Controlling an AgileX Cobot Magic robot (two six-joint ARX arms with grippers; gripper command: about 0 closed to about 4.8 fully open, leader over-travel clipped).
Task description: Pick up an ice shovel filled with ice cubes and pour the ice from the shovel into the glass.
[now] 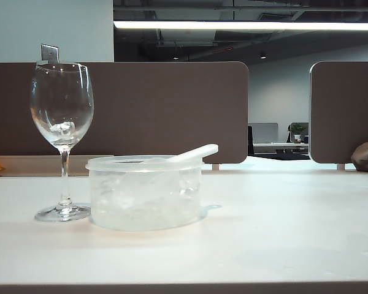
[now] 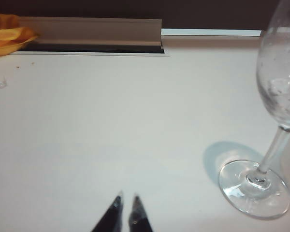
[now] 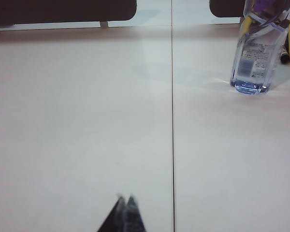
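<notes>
Left hand: mine, low over bare white desk, fingertips a narrow slit apart, so nearly clenched and grasping nothing; the glass stands just off to one side of it.
Right hand: mine, tips pressed together, clenched on nothing, over bare desk well away from the ice.
Scoop: the small translucent white plastic ice shovel lies in the squat round translucent tub, its thin flat handle sticking up over the rim, pointing away from the glass.
Ice: whitish glistening ice cubes fill the tub; a little ice seems to sit in the glass bowl already.
Glass: the tall clear stemmed wine glass stands upright just beside the tub.
Risk, tipping: I judge the thin stem and high bowl will topple if my arm or the shovel knocks them.
Risk, grip: the slim wet handle could slip or twist between my fingers, spilling cubes.
Risk, pour: the glass mouth is narrow; cubes may bounce out.
Writing: the clear plastic water bottle carries a label, too blurred to read.
</notes>
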